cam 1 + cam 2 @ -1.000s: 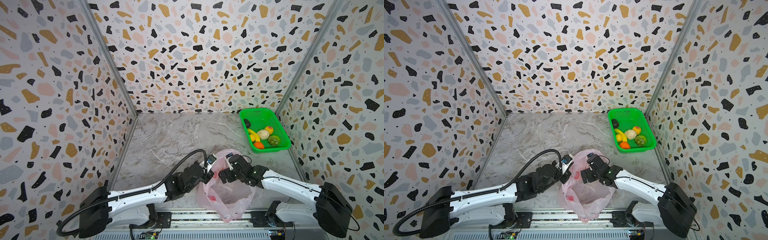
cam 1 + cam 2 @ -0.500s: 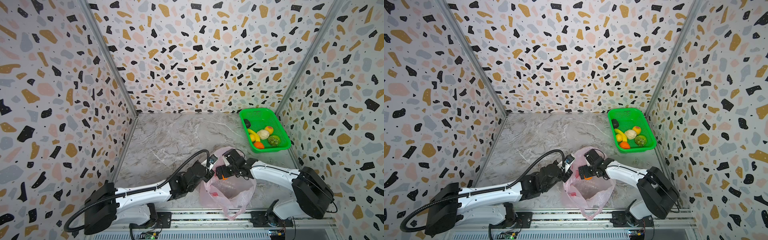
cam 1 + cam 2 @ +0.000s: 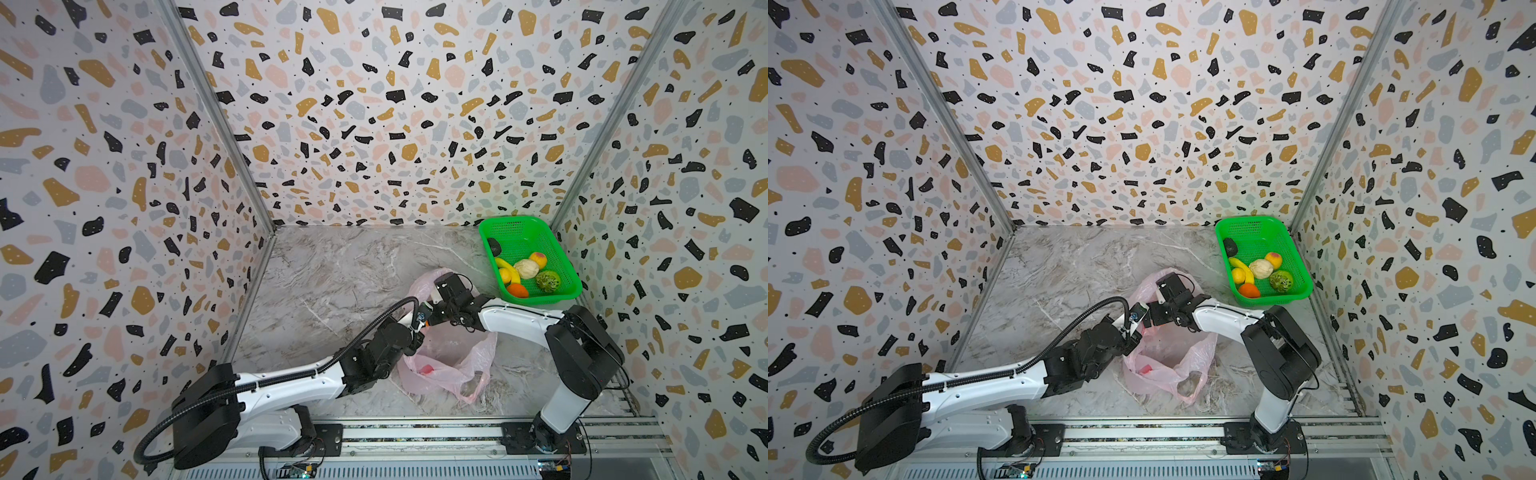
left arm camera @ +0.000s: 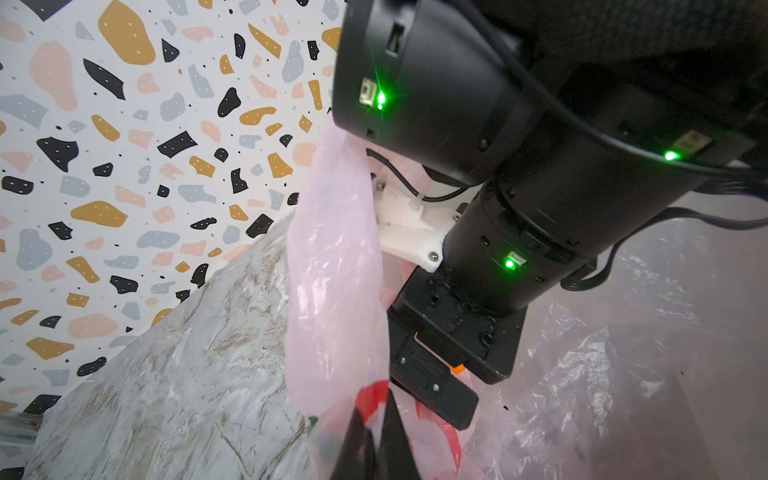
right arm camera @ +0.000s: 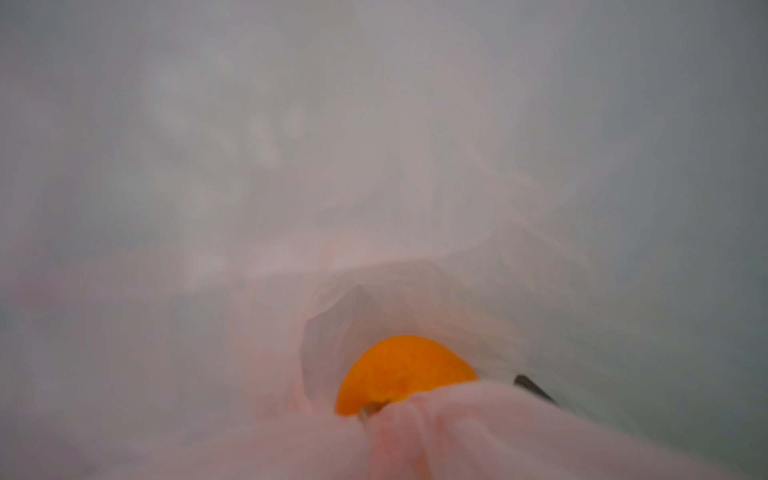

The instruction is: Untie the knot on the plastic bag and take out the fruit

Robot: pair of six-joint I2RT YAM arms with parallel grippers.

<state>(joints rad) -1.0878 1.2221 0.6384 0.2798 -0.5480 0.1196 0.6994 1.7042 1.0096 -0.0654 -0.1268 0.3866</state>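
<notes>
The pink plastic bag [image 3: 457,365] [image 3: 1167,368] lies crumpled at the table's front centre, its mouth held up. My left gripper [image 3: 419,326] [image 4: 374,415] is shut on a fold of its film with a red printed mark. My right gripper [image 3: 434,313] [image 3: 1148,316] reaches into the mouth and stands open. Inside, an orange [image 5: 403,370] lies just ahead of its jaws, half under pink film, with one dark fingertip [image 5: 534,385] beside it. More fruit lies in the green basket [image 3: 519,220]: a banana [image 3: 507,265], a peach [image 3: 539,259] and others. The knot is not visible.
The basket stands at the back right against the speckled wall [image 3: 665,208]. The right arm's black wrist [image 4: 519,208] sits close above my left fingers. A metal rail [image 3: 415,432] runs along the table's front edge. Bare marble [image 3: 332,270] spreads to the left and behind the bag.
The right gripper has pushed away from the front rail, deeper into the bag's mouth. The left gripper has followed, and the bag has been drawn back off the rail.
</notes>
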